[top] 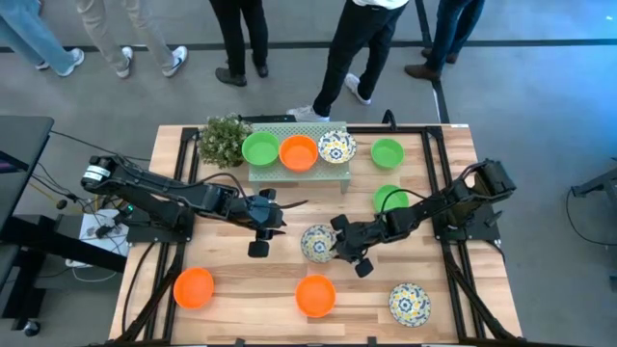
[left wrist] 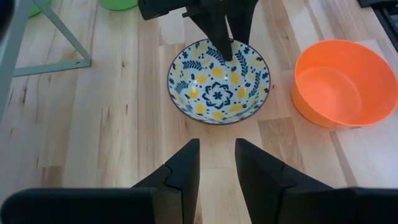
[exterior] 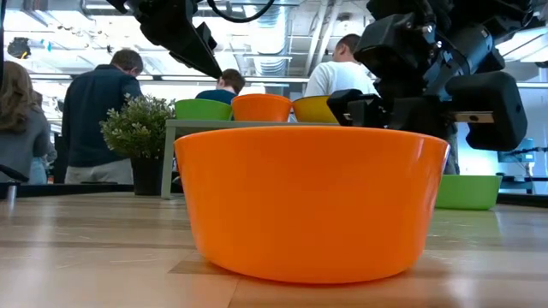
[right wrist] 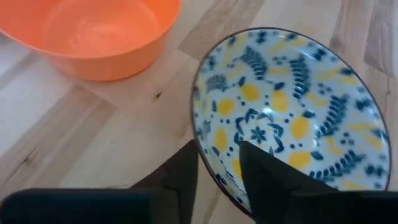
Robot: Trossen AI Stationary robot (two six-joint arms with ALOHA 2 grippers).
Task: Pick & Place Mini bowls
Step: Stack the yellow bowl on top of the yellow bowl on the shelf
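Your left gripper [top: 258, 224] is hovering over bare wood mid-table, its jaws standing slightly apart with nothing between them; in its wrist view the fingers [left wrist: 180, 168] are pointing at a floral bowl [left wrist: 219, 81] that is lying just ahead of the tips, apart from them. Behind those jaws, toward the table's far edge, a plant [top: 223, 140] is sitting beside a stand [top: 289, 172] that is carrying three bowls in a row: a green bowl [top: 259, 149], an orange bowl [top: 298, 152] and a patterned bowl [top: 336, 146]. Nearer the front edge, off to the left of the left jaws, an orange-red bowl [top: 194, 288] is resting on the wood. Between your two grippers the floral bowl is sitting on the table, and your right gripper [top: 344, 245] is closing on its rim: in the right wrist view one finger [right wrist: 264, 177] is lying inside the bowl and the other outside, the rim between them but not yet pinched. In front of those jaws a front orange bowl [top: 315, 295] is resting alone, the one filling the low view. Behind the right jaws, two more green bowls [top: 388, 152] are sitting on the table right of the stand, one partly under the right arm. To the front right, a second floral bowl [top: 409, 304] is lying well apart from the jaws.
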